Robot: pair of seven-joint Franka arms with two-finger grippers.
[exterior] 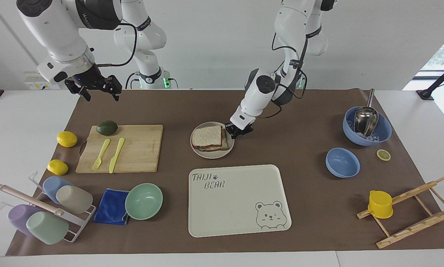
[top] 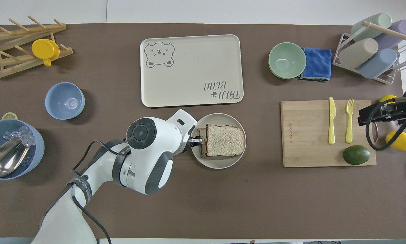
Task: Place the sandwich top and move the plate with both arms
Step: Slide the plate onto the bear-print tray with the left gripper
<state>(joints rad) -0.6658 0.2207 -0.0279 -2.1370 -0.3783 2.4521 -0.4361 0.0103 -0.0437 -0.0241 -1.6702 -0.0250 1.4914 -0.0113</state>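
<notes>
**Sandwich Closed; Plate Transfer Pending**

The tray (exterior: 240, 207) is seen bare, farther from the robots than the plate (exterior: 203, 154) and just beside it. The plate rests mid-table on the brown mat, between the cutting board (exterior: 140, 148) and the blue bowls.

The sandwich top (exterior: 206, 135) is already laid flat on the stack on the plate, so the first step is judged complete; the plate move is not yet done. The slice's slightly longer axis runs along the table's length, and its crumb face points up.

The left gripper (exterior: 233, 132) is clenched at the plate's rim on the left arm's side — apparently pinching the rim. The right gripper (exterior: 97, 91) hangs released over the mat's edge near the cutting board — well apart from the plate, so the two-arm carry is judged unready.
</notes>
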